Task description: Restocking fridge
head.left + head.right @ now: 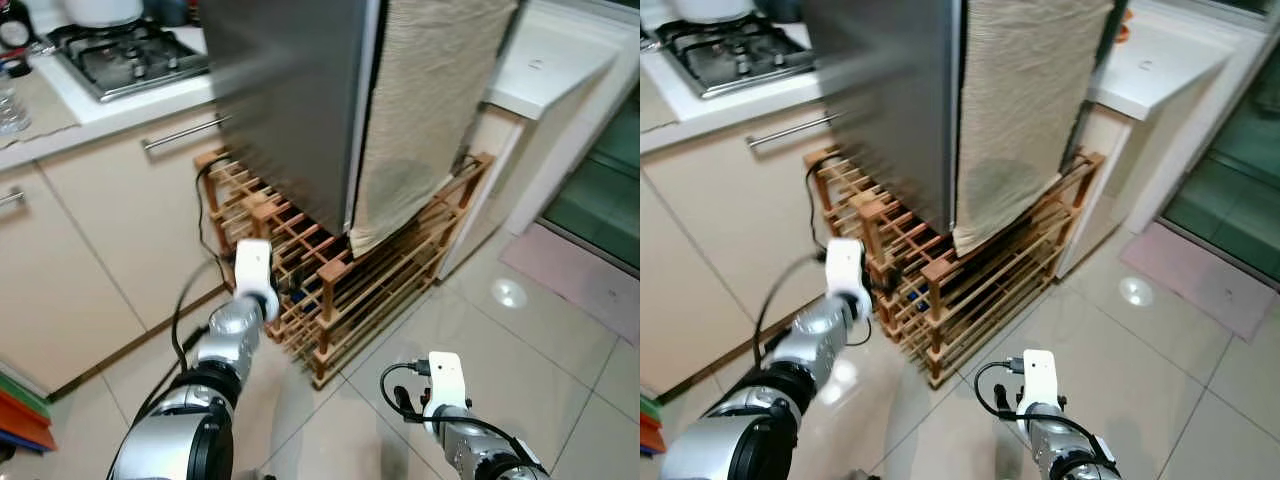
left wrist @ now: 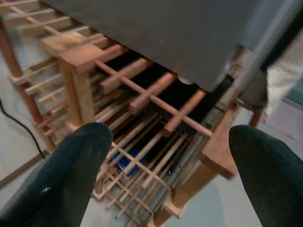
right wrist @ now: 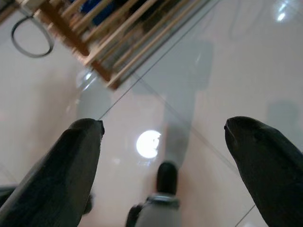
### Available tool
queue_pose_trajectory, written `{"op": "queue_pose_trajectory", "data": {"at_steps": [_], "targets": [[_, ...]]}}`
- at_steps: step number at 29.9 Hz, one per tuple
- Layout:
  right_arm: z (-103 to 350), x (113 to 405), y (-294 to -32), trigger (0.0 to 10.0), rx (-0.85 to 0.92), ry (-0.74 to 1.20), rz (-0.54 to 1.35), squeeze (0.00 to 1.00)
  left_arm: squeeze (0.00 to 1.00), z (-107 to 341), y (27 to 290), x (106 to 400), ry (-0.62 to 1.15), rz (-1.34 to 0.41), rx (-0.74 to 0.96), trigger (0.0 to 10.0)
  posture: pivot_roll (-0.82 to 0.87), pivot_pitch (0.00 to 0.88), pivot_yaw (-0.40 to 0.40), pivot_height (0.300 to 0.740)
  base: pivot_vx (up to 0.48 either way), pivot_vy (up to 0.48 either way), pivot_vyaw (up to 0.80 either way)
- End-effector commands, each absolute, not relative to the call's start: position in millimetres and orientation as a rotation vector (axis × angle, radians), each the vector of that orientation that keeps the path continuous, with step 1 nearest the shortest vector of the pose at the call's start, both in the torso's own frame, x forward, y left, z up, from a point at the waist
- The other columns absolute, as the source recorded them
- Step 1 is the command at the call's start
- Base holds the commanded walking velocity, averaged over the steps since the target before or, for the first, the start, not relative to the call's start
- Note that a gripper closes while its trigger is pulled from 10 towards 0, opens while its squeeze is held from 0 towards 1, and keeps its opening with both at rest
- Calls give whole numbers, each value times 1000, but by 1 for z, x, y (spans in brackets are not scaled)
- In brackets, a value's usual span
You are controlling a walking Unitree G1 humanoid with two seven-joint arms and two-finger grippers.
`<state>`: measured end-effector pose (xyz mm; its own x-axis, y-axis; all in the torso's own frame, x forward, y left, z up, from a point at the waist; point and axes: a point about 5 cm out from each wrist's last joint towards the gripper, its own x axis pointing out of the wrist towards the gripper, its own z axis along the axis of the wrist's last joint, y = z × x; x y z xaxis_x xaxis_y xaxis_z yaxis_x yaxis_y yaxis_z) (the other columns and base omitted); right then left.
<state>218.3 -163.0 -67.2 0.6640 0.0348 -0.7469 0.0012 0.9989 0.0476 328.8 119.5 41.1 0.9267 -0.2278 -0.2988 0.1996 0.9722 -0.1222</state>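
in front of the robot, a grey fridge [image 1: 290, 100] is seen standing on a wooden slatted rack [image 1: 340, 290], with its door closed and a beige cloth [image 1: 425, 110] hung down its right side to just above the rack's top. a black cable [image 1: 200, 215] is trailed down beside the rack's left post. to the left, a white counter with a gas hob [image 1: 125, 55] is set over cream cabinets [image 1: 90, 230], and the tiled floor [image 1: 500, 330] is lit by a bright reflection. the left gripper [image 2: 170, 156] is held up close to the rack's near corner, below the fridge's lower edge, its two black fingers [image 2: 71, 179] spread wide with nothing between them; something blue [image 2: 125, 163] is glimpsed among the lower slats. the right gripper [image 3: 163, 151] is held low over the bare floor, well apart from the rack, its fingers likewise parted and empty.
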Motion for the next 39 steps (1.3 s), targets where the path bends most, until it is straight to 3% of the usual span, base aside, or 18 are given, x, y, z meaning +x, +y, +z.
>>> {"op": "queue_pose_trajectory", "data": {"at_steps": [1,3,10,18,27,39], "targets": [[-46,245,-171,10000,4,692,39,0,0,32,115,320,327,-249,-85,10000,-64,0,4,730,0,0,0],[-16,276,-173,10000,3,515,72,0,0,44,111,325,253,-276,-50,10000,-63,0,1,730,0,0,0],[39,308,-155,10000,-37,226,172,0,0,81,104,335,80,-341,-39,10000,-55,0,-5,730,0,0,0],[73,292,-151,10000,-25,126,250,0,0,128,110,327,-130,-371,1,10000,-47,0,-9,730,0,0,0],[125,269,-158,10000,-58,38,205,0,0,151,113,287,-171,-453,-17,10000,-56,0,-5,730,0,0,0],[134,286,-141,10000,-43,44,219,0,0,181,85,315,-204,-538,-18,10000,-52,0,-13,730,0,0,0]]}}
